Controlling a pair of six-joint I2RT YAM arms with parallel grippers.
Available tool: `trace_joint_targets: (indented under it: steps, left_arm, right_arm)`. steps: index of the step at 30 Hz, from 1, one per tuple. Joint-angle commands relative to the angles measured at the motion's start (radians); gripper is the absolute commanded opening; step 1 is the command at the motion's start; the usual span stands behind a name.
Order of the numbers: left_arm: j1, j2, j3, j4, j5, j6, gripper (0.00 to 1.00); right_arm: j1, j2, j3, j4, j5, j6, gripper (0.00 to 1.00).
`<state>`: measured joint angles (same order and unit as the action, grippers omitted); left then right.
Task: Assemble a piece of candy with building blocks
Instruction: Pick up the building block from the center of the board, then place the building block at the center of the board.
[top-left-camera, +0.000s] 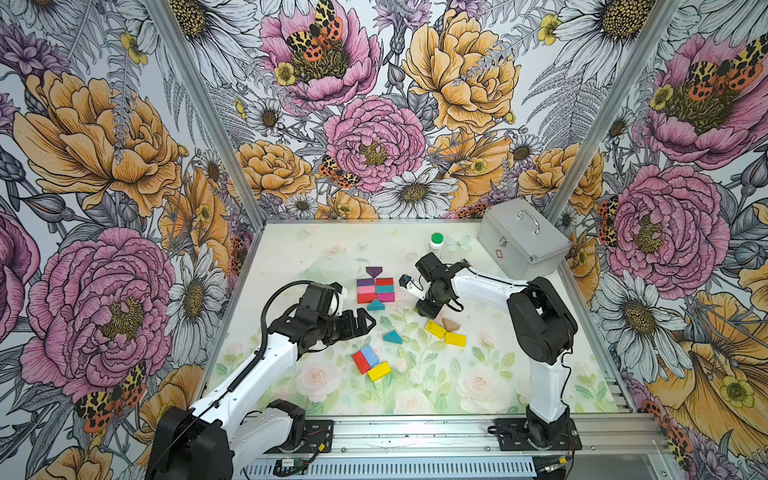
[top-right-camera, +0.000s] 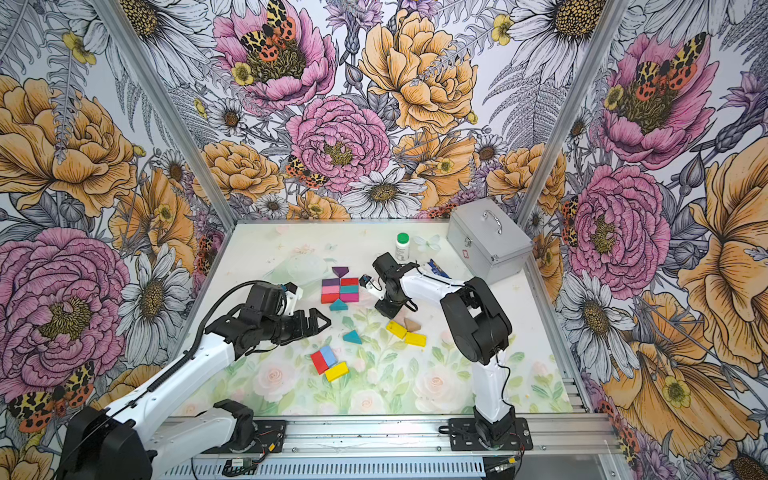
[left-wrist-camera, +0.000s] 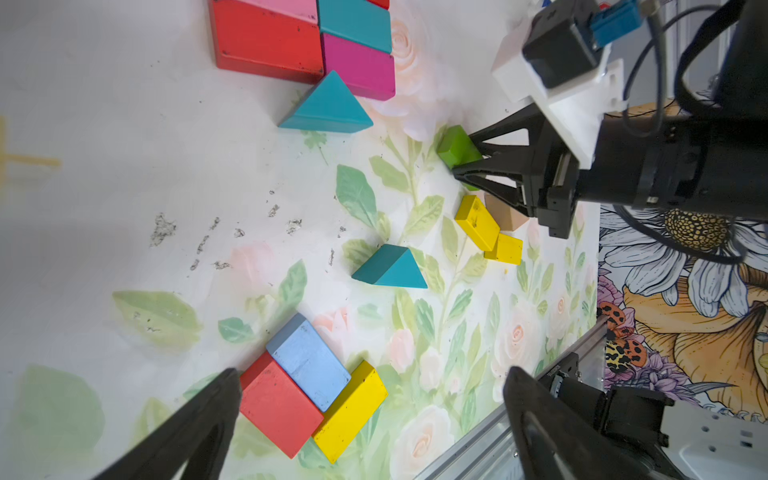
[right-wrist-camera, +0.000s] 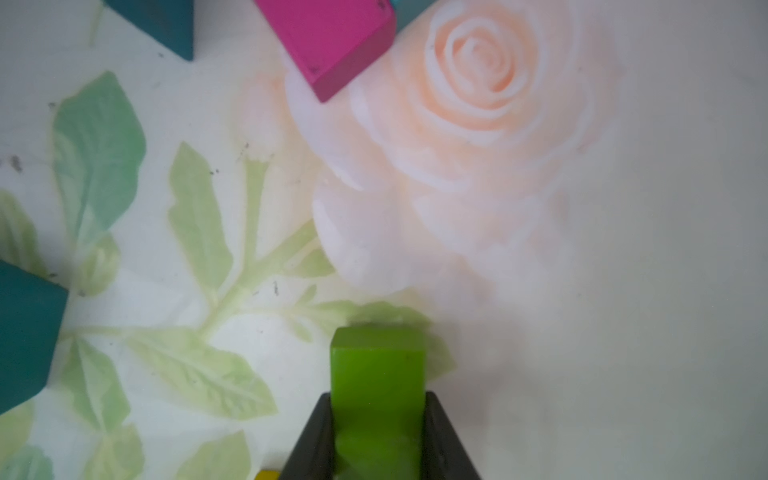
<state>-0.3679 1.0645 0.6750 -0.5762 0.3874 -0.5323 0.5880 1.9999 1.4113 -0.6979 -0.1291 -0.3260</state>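
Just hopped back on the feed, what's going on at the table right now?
The right pincer is shut on a green block, low by the mat beside the partly built candy of red, pink, teal and magenta blocks. Whether the block has left the mat is unclear. The left pincer hangs open and empty near loose red, light blue and yellow blocks.

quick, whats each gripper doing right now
left gripper: open, holding nothing
right gripper: closed on a green block
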Motion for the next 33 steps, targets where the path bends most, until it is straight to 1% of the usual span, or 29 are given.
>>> trace_joint_targets:
  steps: [1, 6, 15, 20, 24, 25, 27, 30, 31, 33]
  left_arm:
    - [0.004, 0.001, 0.014, 0.022, 0.030, 0.023, 0.99]
    - [0.002, 0.005, 0.011, 0.021, 0.024, 0.023, 0.98]
    - [0.000, 0.034, 0.011, 0.028, 0.014, 0.025, 0.99]
    - [-0.004, 0.057, 0.014, 0.045, 0.021, 0.015, 0.99]
    - [-0.012, 0.067, 0.034, 0.051, 0.024, 0.012, 0.99]
    - [-0.014, 0.067, 0.038, 0.051, 0.022, 0.013, 0.99]
    - [-0.021, 0.066, 0.043, 0.050, 0.017, 0.012, 0.99]
    - [-0.033, 0.066, 0.047, 0.051, 0.001, 0.012, 0.99]
    - [-0.042, 0.067, 0.054, 0.051, -0.009, 0.012, 0.99]
    - [-0.062, 0.071, 0.073, 0.051, -0.024, 0.013, 0.99]
  right_arm:
    - [-0.006, 0.056, 0.111, -0.008, 0.016, -0.080, 0.22]
    - [-0.019, 0.153, 0.248, -0.080, 0.038, -0.158, 0.22]
    - [-0.019, 0.203, 0.301, -0.162, 0.033, -0.307, 0.24]
    - [-0.010, 0.235, 0.335, -0.211, 0.087, -0.340, 0.28]
    - [-0.011, 0.235, 0.354, -0.212, 0.071, -0.332, 0.33]
    - [-0.011, 0.233, 0.359, -0.212, 0.064, -0.325, 0.36]
    - [-0.012, 0.231, 0.372, -0.212, 0.052, -0.312, 0.44]
    - [-0.014, 0.216, 0.378, -0.209, 0.023, -0.291, 0.63]
    - [-0.016, 0.208, 0.380, -0.209, 0.018, -0.283, 0.66]
    - [-0.017, 0.185, 0.381, -0.209, 0.019, -0.251, 0.67]
